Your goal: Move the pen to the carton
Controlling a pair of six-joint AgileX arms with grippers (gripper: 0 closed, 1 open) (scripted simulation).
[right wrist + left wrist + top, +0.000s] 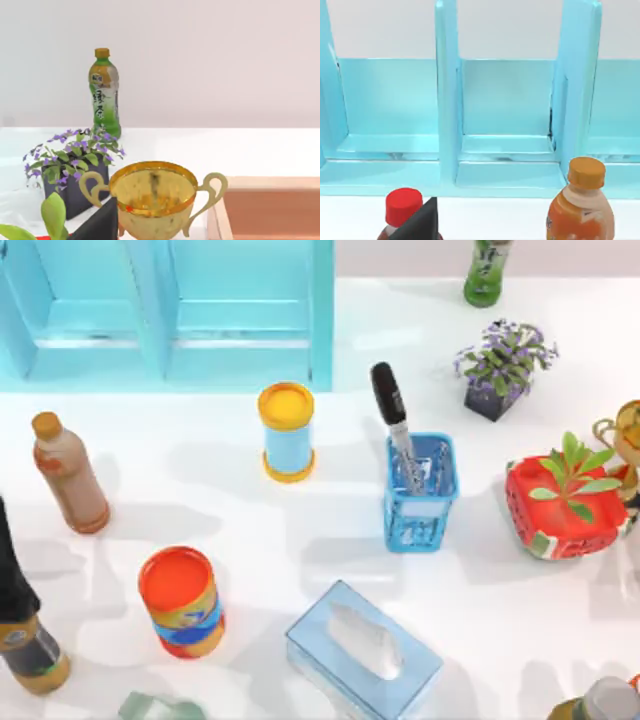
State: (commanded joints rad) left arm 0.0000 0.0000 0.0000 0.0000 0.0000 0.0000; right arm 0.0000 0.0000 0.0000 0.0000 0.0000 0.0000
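The pen (392, 410) stands tilted in a blue mesh basket (421, 512) right of the table's middle, its glossy black cap sticking up toward the back and its silver barrel inside the basket. In the right wrist view, a tan open carton (270, 207) sits just behind and beside a gold trophy cup (152, 197). A dark edge of my left gripper (420, 224) shows low in the left wrist view, facing the light blue shelf (505, 165). A dark edge of my right gripper (97, 222) shows in front of the trophy. Nothing is held in sight.
The blue shelf (170, 310) fills the back left. A yellow-lidded can (287, 430), an orange can (181, 602), a tissue box (362, 650), an orange bottle (68, 472) and a dark bottle (22, 625) stand around. Right of the basket are a red pot (560, 505), a purple plant (500, 365) and a green bottle (487, 270).
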